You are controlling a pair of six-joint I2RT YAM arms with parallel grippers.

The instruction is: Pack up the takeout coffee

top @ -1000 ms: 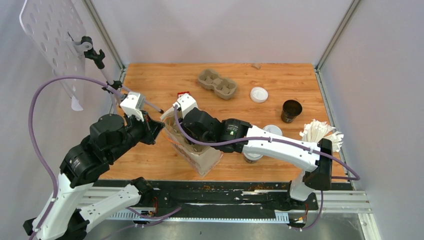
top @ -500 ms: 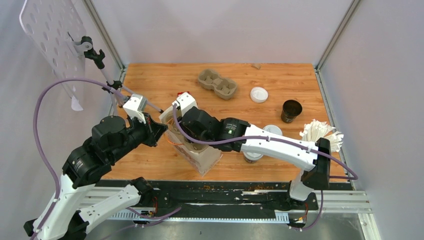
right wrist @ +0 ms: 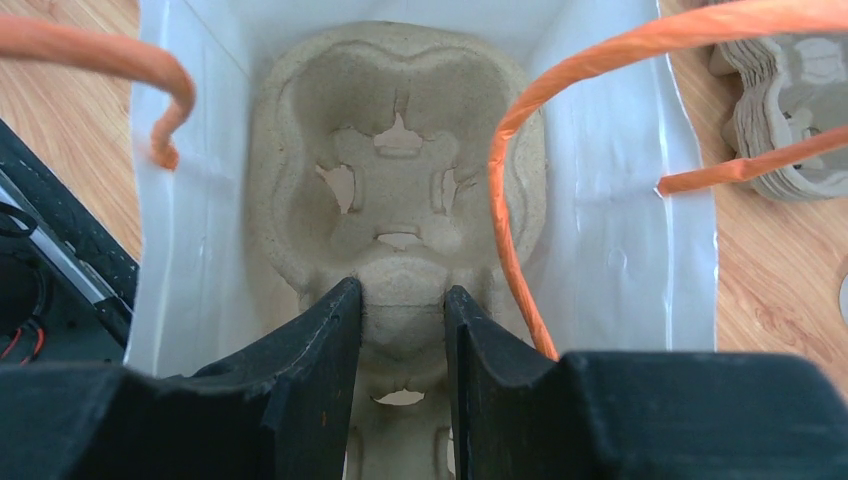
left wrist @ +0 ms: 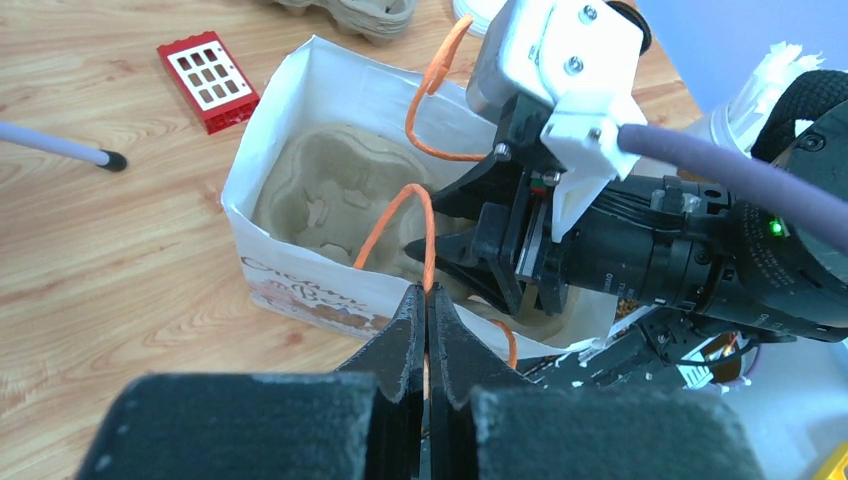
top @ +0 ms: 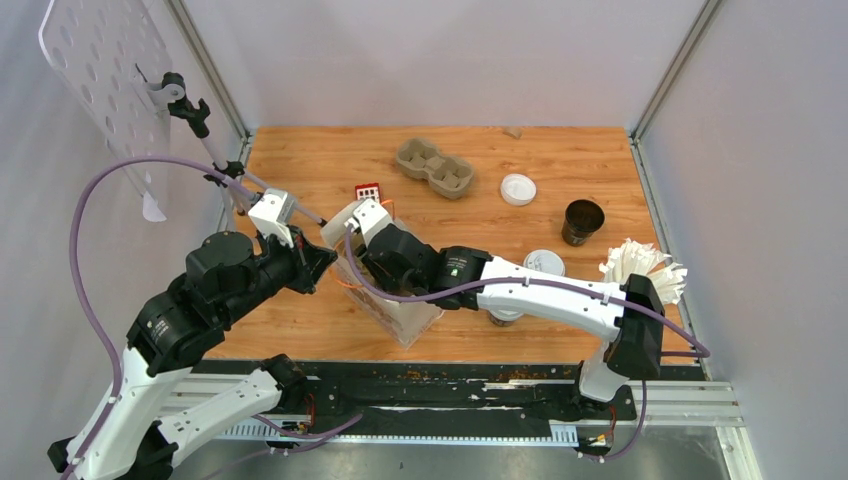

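A white paper bag (top: 408, 320) with orange handles stands near the front edge. My left gripper (left wrist: 427, 292) is shut on one orange handle (left wrist: 415, 200) at the bag's left rim. My right gripper (right wrist: 403, 295) reaches down into the bag, jaws shut on the raised middle ridge of a pulp cup tray (right wrist: 400, 120) high in the bag. The takeout coffee stands outside on the right: one lidded cup (top: 545, 262), another cup (top: 505, 316) half hidden under my right arm, and a dark cup without lid (top: 583, 222).
A stack of spare pulp trays (top: 433, 167) sits at the back. A loose white lid (top: 517, 188) lies beside it. A red brick (top: 368, 190) lies behind the bag. A holder of white sticks (top: 640, 265) stands at the right edge.
My right wrist has shifted toward the near edge and lower into the bag, uncovering the red brick behind it. The left arm keeps its hold on the handle.
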